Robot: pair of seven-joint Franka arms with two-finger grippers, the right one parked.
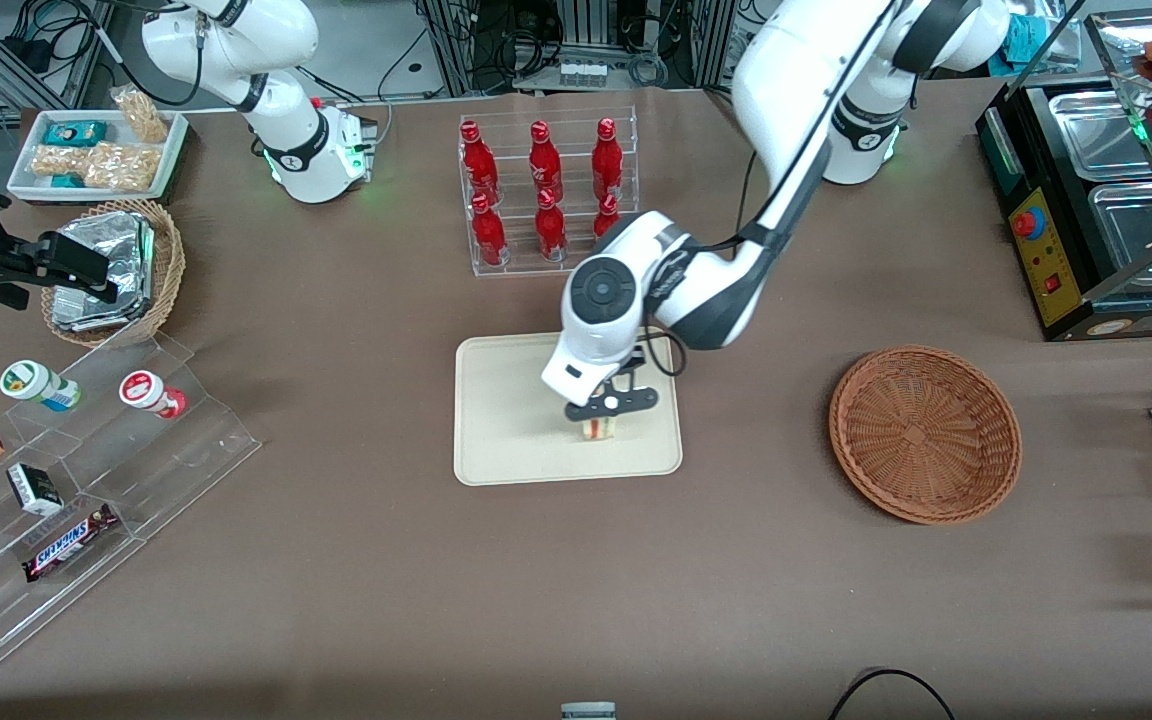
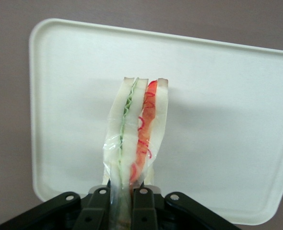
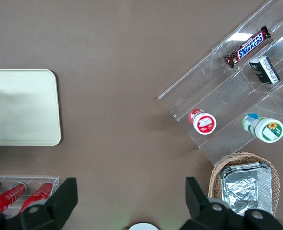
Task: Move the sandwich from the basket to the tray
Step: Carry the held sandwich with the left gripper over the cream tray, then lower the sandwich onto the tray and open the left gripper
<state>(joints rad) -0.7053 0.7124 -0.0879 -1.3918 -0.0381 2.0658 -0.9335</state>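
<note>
Sandwich [image 2: 134, 139] is clamped between your gripper's [image 1: 600, 424] fingers [image 2: 144, 211], which are closed on one end of the clear-wrapped wedge; green and red filling edges face the wrist camera. Your gripper hangs over the tray [image 1: 506, 440], above the part of it nearer the front camera and toward the working arm's end. You cannot tell from either view whether the sandwich touches the tray surface or hangs just above it. Basket [image 1: 924, 434] sits on the brown bench [image 1: 356, 560], well apart from the tray, toward the working arm's end, with nothing visible in it. Rack of red bottles [image 1: 541, 195] stands farther from the front camera than the tray.
</note>
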